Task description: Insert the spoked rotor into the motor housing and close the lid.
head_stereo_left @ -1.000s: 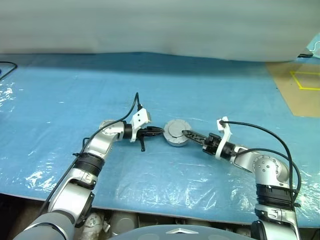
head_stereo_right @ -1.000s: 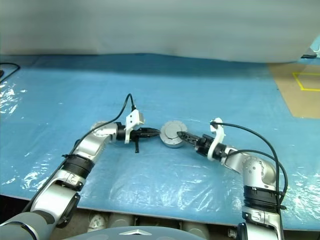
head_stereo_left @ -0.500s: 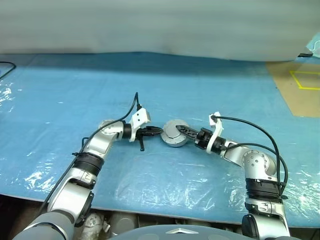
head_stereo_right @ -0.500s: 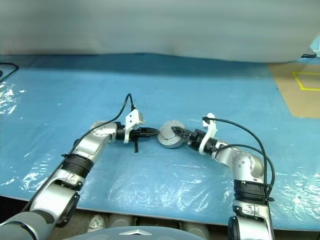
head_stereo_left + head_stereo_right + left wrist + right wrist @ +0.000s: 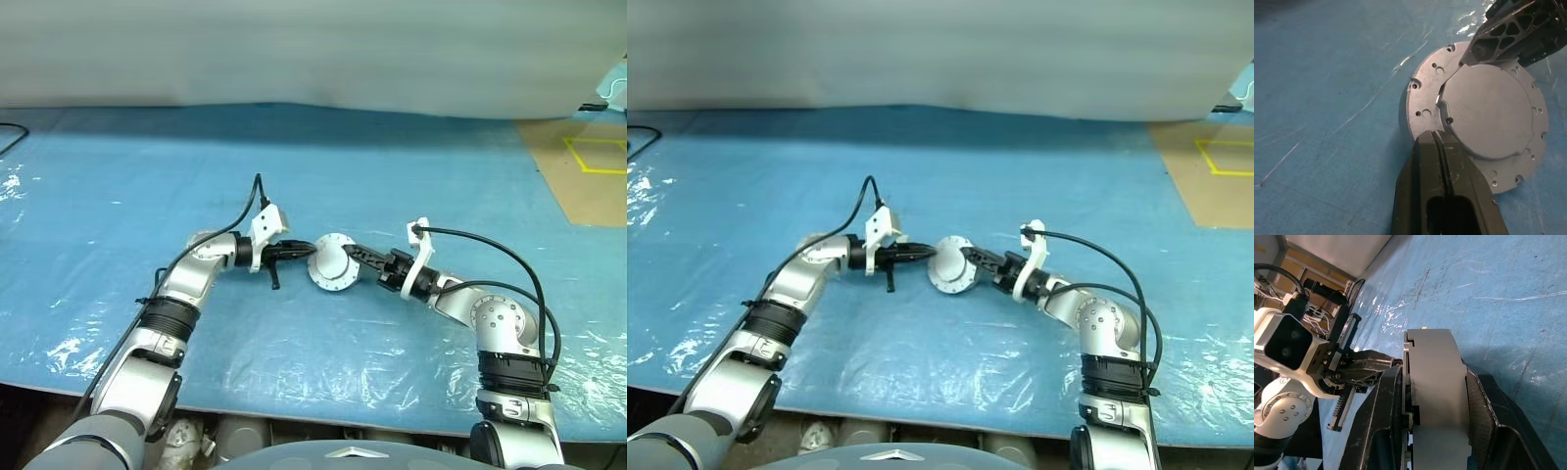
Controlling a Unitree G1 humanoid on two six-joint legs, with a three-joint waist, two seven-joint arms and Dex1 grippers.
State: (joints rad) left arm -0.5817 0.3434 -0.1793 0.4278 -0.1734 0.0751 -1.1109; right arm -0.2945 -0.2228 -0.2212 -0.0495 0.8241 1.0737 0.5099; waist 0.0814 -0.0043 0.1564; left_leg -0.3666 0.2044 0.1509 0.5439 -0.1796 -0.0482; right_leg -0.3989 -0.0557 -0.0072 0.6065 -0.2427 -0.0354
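The motor housing (image 5: 331,266), lid (image 5: 1484,117) already on, stands tipped on edge mid-counter (image 5: 118,176). Our right claw (image 5: 1435,396) is grasping it, one finger on the lid face, one on the back. Left claw (image 5: 1437,142), clenched on nothing, has its tip at the lid's flange. Risk, we think: lid w/ no bolts could slip off if tilted more. Nothing nearby blocks us, only cables at the far edges

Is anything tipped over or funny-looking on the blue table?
Yes. The motor housing isn't lying flat: it is tipped up on its edge, its unbolted round face turned toward the left claw. The right claw grips it across its thickness, while the shut left claw's tip meets its rim.
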